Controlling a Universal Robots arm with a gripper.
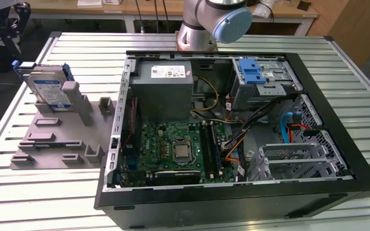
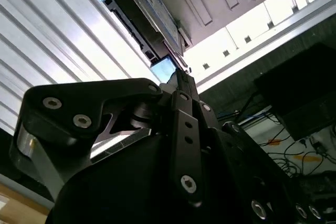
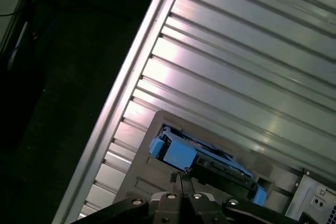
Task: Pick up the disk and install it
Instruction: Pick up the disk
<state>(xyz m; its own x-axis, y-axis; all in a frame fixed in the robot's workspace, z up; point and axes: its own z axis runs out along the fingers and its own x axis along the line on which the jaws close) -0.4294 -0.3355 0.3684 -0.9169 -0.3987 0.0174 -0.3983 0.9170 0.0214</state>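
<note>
Flat rectangular silver disk (image 1: 47, 89) w/ white-and-blue label and blue plastic rails stands on edge in a slot of the grey plastic holder block (image 1: 63, 142). Holder sits on the ribbed aluminium desk (image 1: 18, 192) at the exterior view's left, just beside the open black PC tower case (image 1: 236, 204), which lies on its side. Disk not installed yet.

Inside the case:
- grey metal power supply box (image 1: 165, 86)
- green motherboard (image 1: 178, 144)
- metal drive cage w/ blue plastic latch (image 1: 252, 72) on top, toward the exterior view's right

Grey-and-blue robot arm (image 1: 214, 21) rises behind the case.

Black gripper (image 3: 178, 177) in the first wrist view has its fingers pressed closed, nothing between them. Tips point toward the disk (image 3: 205, 161), its blue end nearest, but don't touch it. In the second wrist view the gripper (image 2: 181, 74) is side-on, and the disk (image 2: 149, 19) sits in the holder beyond the tip.
</note>
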